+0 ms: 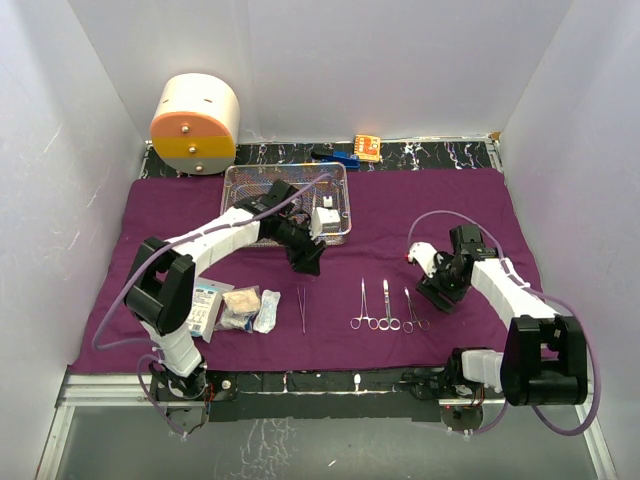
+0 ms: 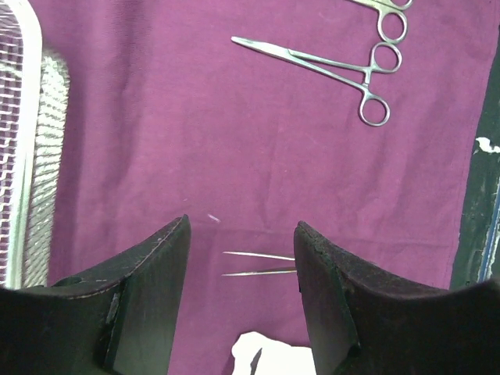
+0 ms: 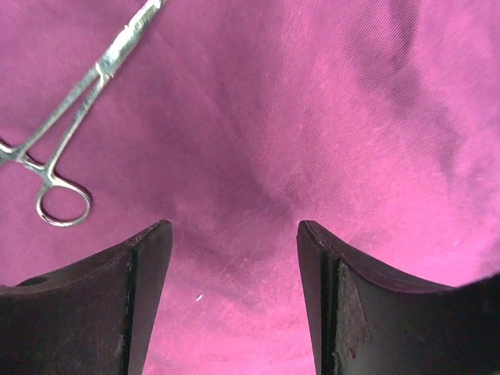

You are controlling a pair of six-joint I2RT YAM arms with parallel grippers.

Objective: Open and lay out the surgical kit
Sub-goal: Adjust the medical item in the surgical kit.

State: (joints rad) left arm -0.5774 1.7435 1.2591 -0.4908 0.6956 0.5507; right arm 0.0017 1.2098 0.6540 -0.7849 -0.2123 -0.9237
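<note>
Purple cloth (image 1: 400, 210) spread flat over bench (image 1: 430, 155). Mesh tray (image 1: 240, 185) sits on cloth at back, L of center. L claw (image 1: 305, 258) is just in front of tray, fingers apart, nothing btwn them, so released. R claw (image 1: 440, 292) is low over bare cloth on R side, also spread, grasping nothing. Three forceps (image 1: 386, 308) lie in a row near front edge. Tweezers (image 1: 301, 308) lie to their L, gauze and packets (image 1: 235, 308) further L. Round drum (image 1: 195, 125) in back L corner.
</note>
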